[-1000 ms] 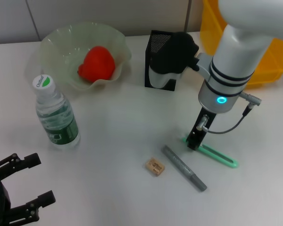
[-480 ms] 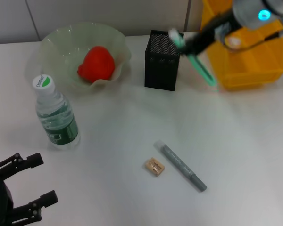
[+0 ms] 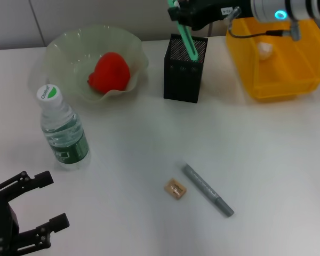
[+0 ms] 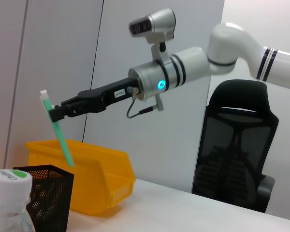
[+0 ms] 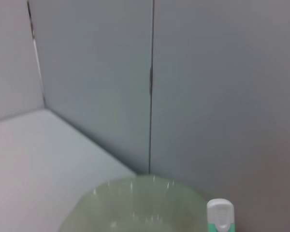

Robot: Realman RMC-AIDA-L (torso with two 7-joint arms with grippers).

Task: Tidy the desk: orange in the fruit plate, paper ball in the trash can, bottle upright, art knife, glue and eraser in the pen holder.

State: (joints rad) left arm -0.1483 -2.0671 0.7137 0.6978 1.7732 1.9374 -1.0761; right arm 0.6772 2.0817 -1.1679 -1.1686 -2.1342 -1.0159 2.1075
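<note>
Art knife (image 3: 188, 37), the green one, is up off the worktop (image 3: 149, 144) where it lay a second ago near the eraser (image 3: 175, 189) and the grey glue stick (image 3: 208, 190), and now hangs tilted from the right gripper (image 3: 177, 12), clamped on its upper end, with its tip over the mouth of the black mesh pen holder (image 3: 184, 69), so I judge the drop is next. Left of the pen holder the fruit plate (image 3: 64, 53) holds the orange (image 3: 110, 71) and the bottle (image 3: 63, 130) stands upright, while the yellow bin (image 3: 280, 58) sits to its right. The left gripper (image 3: 34, 205) waits with fingers spread at the near edge, beyond the bottle from the pen holder; grey wall panels and a black office chair (image 4: 237, 145) stand behind.
</note>
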